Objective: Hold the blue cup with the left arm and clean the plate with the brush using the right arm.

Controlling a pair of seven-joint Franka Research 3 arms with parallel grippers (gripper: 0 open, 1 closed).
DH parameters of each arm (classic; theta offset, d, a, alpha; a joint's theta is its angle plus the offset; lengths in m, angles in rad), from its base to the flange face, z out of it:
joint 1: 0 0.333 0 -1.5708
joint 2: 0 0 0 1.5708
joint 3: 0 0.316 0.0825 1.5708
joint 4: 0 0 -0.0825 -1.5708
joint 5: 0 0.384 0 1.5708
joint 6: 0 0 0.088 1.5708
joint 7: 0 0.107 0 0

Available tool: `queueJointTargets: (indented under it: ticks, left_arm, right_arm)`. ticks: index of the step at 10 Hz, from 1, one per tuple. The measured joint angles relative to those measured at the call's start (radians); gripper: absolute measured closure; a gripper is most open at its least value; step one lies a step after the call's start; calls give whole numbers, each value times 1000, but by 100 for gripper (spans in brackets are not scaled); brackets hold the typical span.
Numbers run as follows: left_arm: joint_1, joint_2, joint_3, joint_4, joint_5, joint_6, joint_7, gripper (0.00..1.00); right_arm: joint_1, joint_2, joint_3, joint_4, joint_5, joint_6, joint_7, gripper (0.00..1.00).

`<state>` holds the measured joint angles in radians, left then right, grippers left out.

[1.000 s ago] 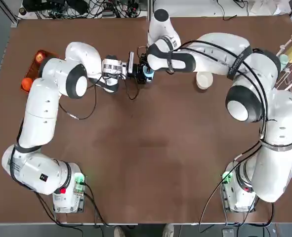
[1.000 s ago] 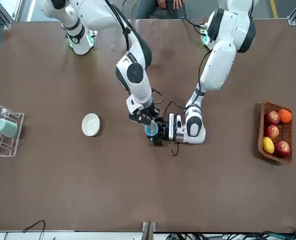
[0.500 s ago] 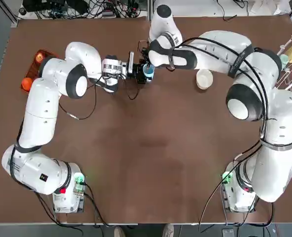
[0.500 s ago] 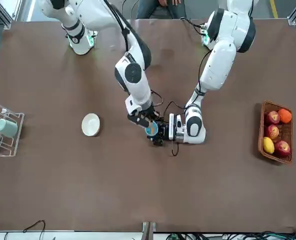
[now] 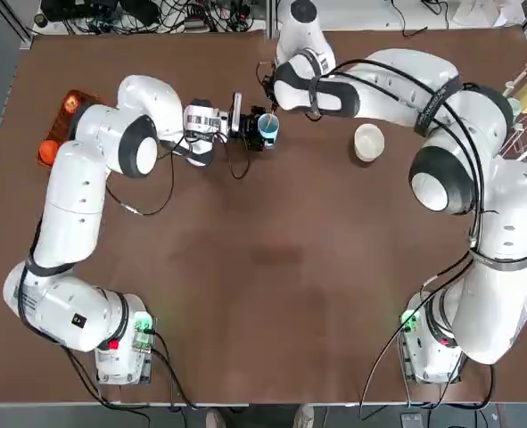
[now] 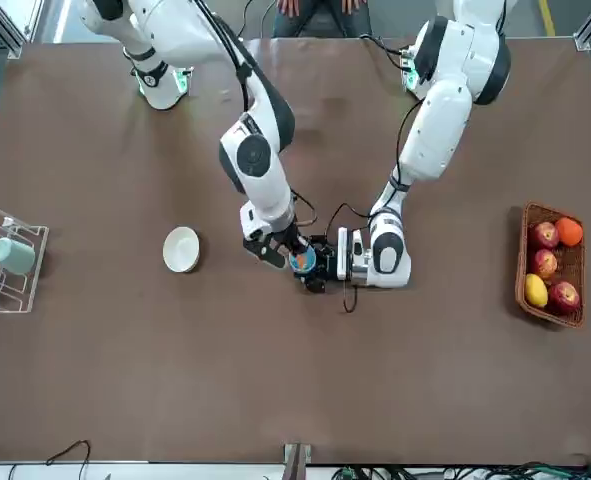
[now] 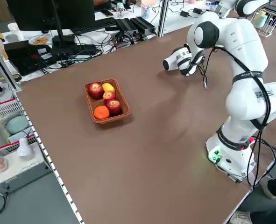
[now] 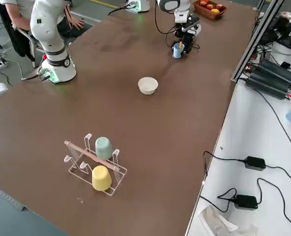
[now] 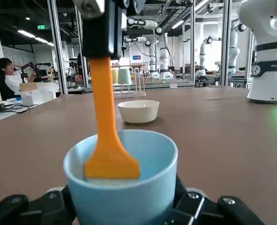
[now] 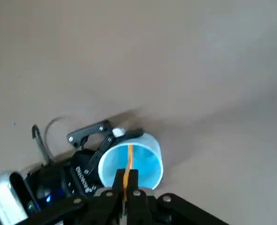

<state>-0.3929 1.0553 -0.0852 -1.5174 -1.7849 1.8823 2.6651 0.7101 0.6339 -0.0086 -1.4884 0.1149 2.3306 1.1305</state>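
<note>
Orange brush inside blue cup: both wrist views.

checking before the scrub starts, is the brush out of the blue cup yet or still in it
Still in. The brush stands upright with its head below the blue cup's rim, the right gripper shut on its handle; the left gripper holds the cup.

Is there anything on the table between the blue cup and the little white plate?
No. In the top view, only bare brown table lies between the blue cup and the plate.

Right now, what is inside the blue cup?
The orange brush, held by the right gripper, stands in the blue cup. The cup's wall hides the bristles.
</note>
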Motion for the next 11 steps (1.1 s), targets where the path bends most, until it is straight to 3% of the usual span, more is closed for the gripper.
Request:
queueJointTargets:
  ticks: [7,11]
  left_arm:
    - [0,-2,1,0,0,6,0,30]
    - [0,-2,1,0,0,6,0,30]
  right_arm:
    - [-16,3,-2,3,-8,-2,-3,95]
    - [-9,-36,-1,33,-8,-100,-3,95]
